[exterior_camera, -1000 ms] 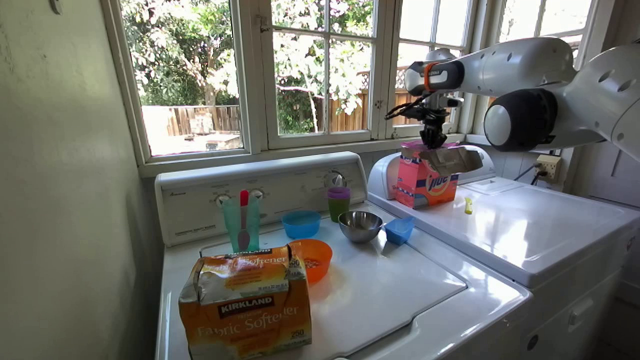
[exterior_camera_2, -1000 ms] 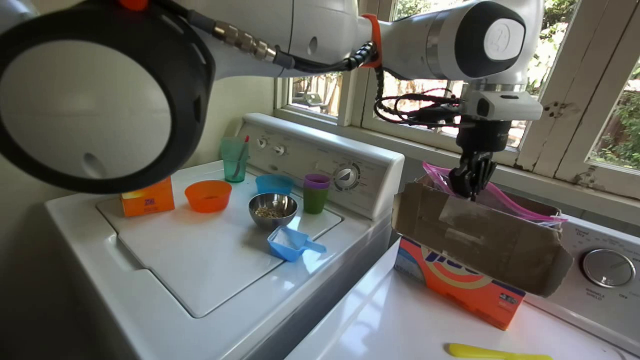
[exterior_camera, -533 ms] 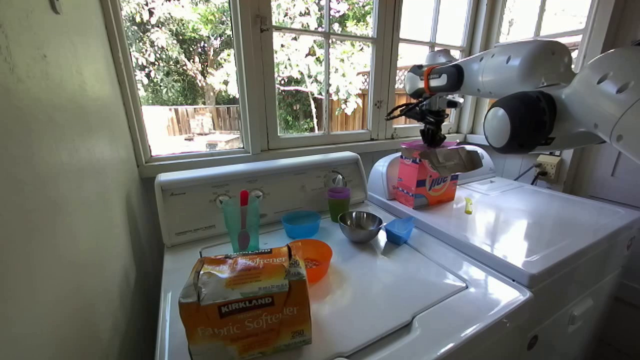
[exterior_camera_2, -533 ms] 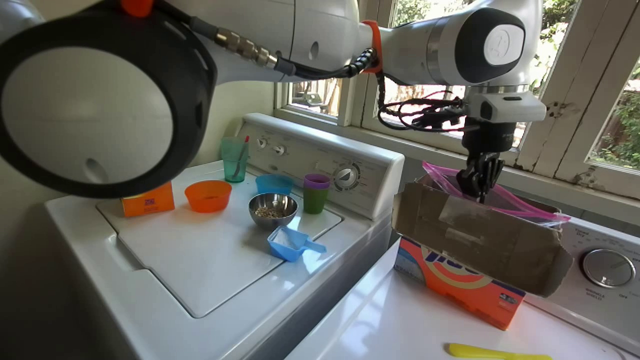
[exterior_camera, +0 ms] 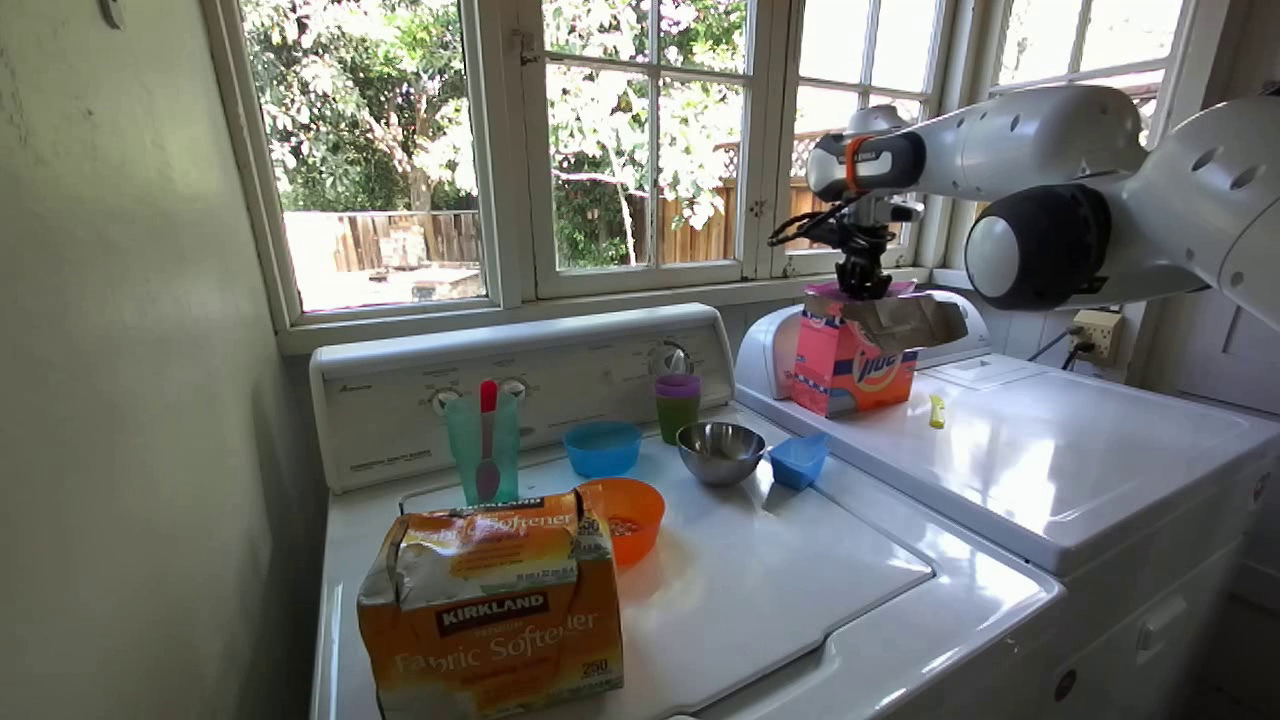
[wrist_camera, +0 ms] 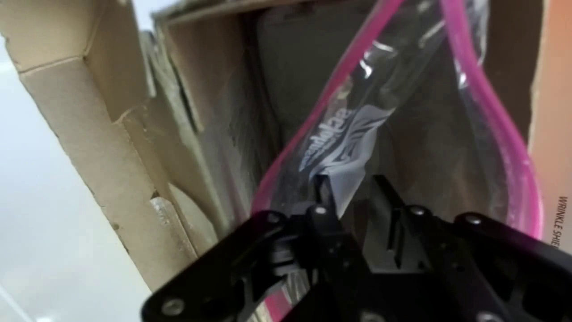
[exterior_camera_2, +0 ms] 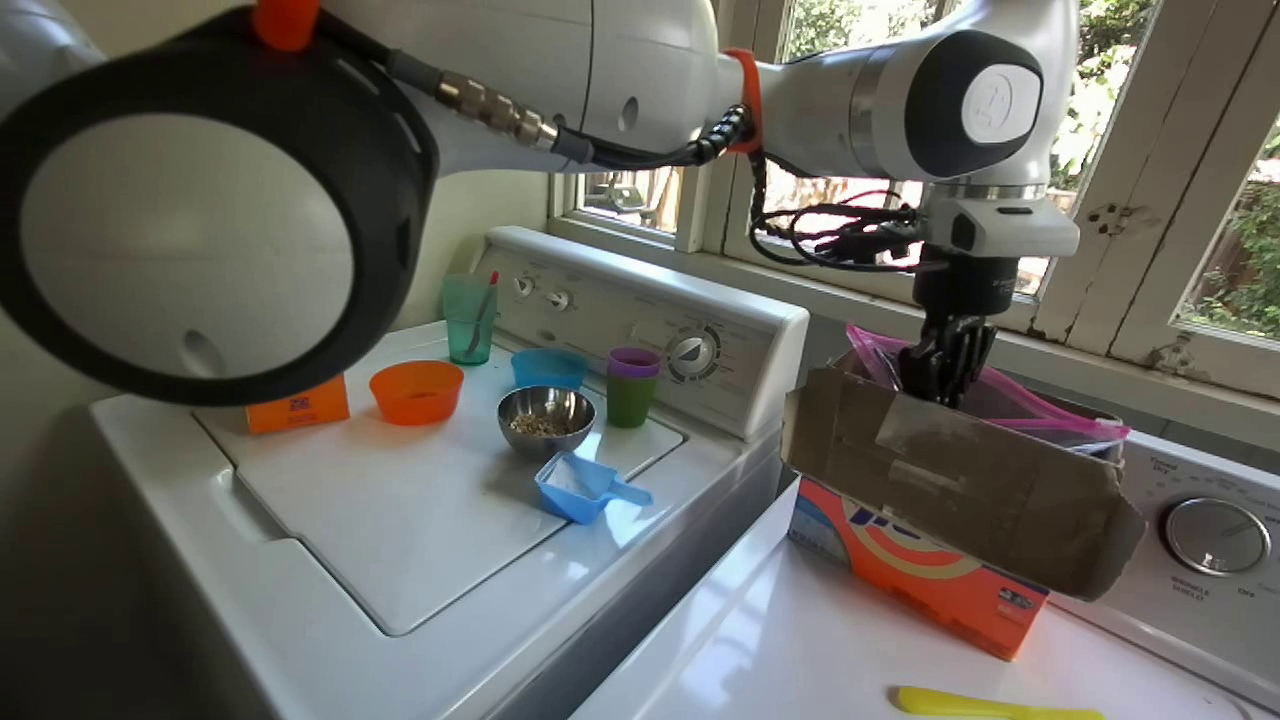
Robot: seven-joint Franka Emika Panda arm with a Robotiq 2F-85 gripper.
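My gripper (wrist_camera: 351, 181) points down into an open-topped detergent box. In the wrist view its jaws stand partly apart, with nothing seen held between the fingers (wrist_camera: 379, 214). Around it spreads a clear zip bag (wrist_camera: 496, 107) with a pink rim, lining the box; its printed white label lies just beyond the fingertips. The orange and pink box (exterior_camera: 855, 375) stands on the right-hand machine in an exterior view. Its brown cardboard flap (exterior_camera_2: 960, 490) folds outward and hides the box's inside. Black fingers of the gripper (exterior_camera_2: 943, 395) show above that flap, their tips partly hidden.
A yellow handled thing (exterior_camera_2: 1000, 705) lies before the box. On the neighbouring machine stand a blue scoop (exterior_camera_2: 575, 487) with white powder, a steel bowl (exterior_camera_2: 548, 425) with grains, stacked cups (exterior_camera_2: 632, 395), orange bowl (exterior_camera_2: 416, 392), blue bowl (exterior_camera: 603, 450), teal cup (exterior_camera_2: 468, 320), softener box (exterior_camera: 500, 620).
The arm has sunk slightly, and the gripper swung a little sideways and back. The jaws have parted somewhat. The flap and bag rim have shifted slightly.
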